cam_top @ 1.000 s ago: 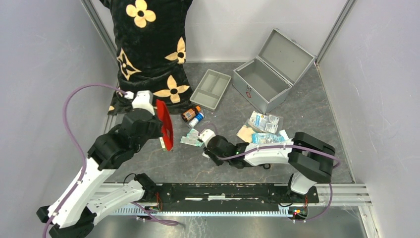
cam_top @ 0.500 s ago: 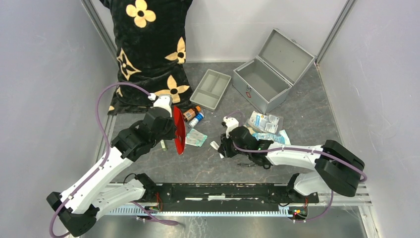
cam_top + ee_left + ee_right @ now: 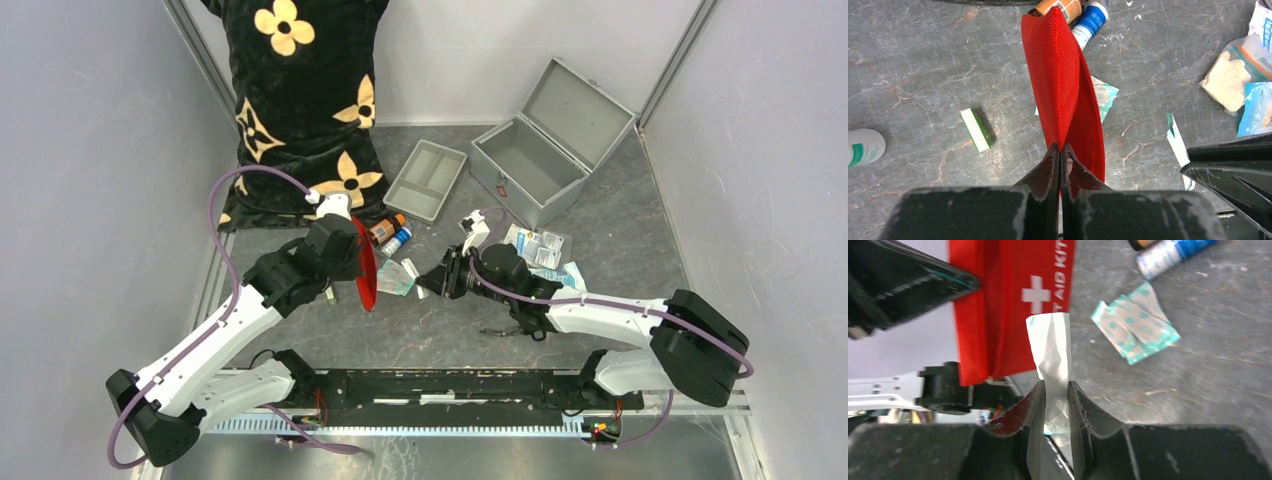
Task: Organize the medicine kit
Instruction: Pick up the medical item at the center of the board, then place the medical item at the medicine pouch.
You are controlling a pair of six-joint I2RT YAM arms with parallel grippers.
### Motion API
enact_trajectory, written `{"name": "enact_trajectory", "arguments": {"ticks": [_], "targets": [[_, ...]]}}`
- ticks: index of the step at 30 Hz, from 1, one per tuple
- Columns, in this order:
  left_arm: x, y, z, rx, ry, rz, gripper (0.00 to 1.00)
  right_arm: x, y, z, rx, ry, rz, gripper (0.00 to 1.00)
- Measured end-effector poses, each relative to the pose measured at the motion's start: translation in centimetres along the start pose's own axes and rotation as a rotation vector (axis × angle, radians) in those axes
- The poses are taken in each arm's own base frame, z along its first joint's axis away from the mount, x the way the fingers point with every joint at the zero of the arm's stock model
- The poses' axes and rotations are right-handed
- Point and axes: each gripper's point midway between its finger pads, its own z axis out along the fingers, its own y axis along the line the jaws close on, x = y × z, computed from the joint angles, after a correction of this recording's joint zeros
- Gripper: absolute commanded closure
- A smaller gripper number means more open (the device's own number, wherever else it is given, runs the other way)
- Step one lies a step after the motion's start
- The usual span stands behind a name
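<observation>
Within the last second the two arms had drawn together. The left gripper [image 3: 1061, 152] had carried the red pouch [image 3: 1060, 80] rightward, away from the pillow [image 3: 300, 100] and toward the middle of the table [image 3: 630, 250]. The right gripper [image 3: 1055, 390] had come up from among the loose packets and turned to face the pouch. For the task, that read as the pick being finished and the loading step beginning.

The left fingers were clenched on the pouch's top edge, holding it upright and clear of the table. It hung just this side of the brown bottle [image 3: 385, 228] and the blue tube [image 3: 398, 241], with a teal wipe packet [image 3: 395, 279] lying beneath it. The right fingers were pinched on a white packet [image 3: 1049, 340]. Its free end stuck out ahead of the fingertips, right in front of the pouch's side with the white cross. Whether it touched the cloth could not be told.

From the left wrist the pouch's two sides seemed to part slightly, though the view was too edge-on to say whether the zip was open.

The left arm reached forward with its elbow bent and its wrist rolled inward. The right arm lay low and stretched across to the left, its wrist lifted toward the pouch. The metal case [image 3: 520, 160] stood open well beyond them, and most supplies [image 3: 540, 250] lay loose.
</observation>
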Motion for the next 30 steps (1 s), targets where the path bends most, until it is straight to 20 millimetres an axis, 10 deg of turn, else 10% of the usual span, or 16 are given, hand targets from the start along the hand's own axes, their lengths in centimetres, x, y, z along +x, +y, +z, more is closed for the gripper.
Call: {"name": "enact_trajectory", "arguments": {"ticks": [17, 30], "targets": [[0.1, -0.6, 0.6, 0.011, 0.004, -0.033, 0.98, -3.9, 9.1, 4.0, -0.346, -0.071, 0.261, 0.72], [-0.1, -1.1, 0.2, 0.047, -0.007, -0.046, 0.98, -3.2, 8.7, 5.5, -0.310, -0.051, 0.319, 0.68]]}}
